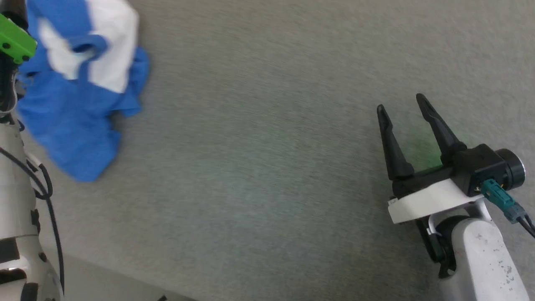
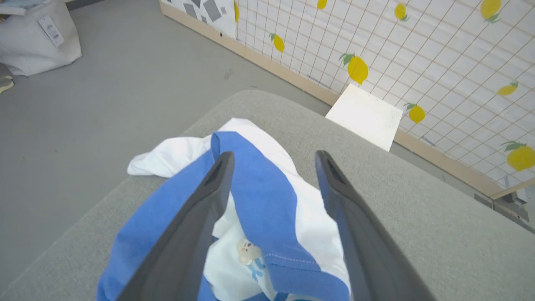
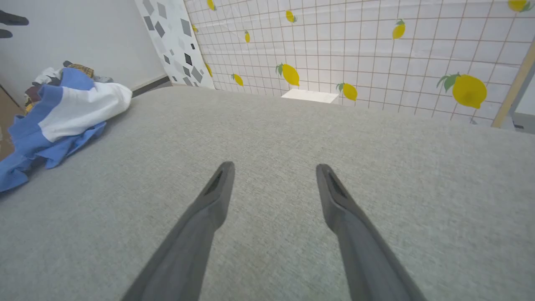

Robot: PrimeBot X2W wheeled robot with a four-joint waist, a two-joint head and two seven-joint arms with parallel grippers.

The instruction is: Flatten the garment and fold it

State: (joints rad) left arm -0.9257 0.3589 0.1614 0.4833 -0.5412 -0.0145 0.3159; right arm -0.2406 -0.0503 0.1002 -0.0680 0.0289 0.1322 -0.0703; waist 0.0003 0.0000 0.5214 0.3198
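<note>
Head view shows a broad grey fabric-covered surface (image 1: 267, 167). At its far left lies the garment (image 1: 79, 104), bunched in a rumpled heap with blue folds over and around patches of white. In the left wrist view the heap sits near a rounded corner of the surface, and a white edge reaches toward the grey floor (image 2: 104, 83). Beyond stands a grid-patterned wall printed with lemons (image 2: 418, 62).

The right gripper (image 1: 400, 103) is well apart from the garment, over bare grey cloth at the right. Its two dark fingers are spread wide with nothing between them. The left gripper (image 2: 273, 155) is over the heap, its fingers equally wide apart and astride a blue band, with nothing pinched. Whether they touch the cloth cannot be told. A small bear print (image 2: 247, 251) shows on the white fabric between those fingers.
</note>
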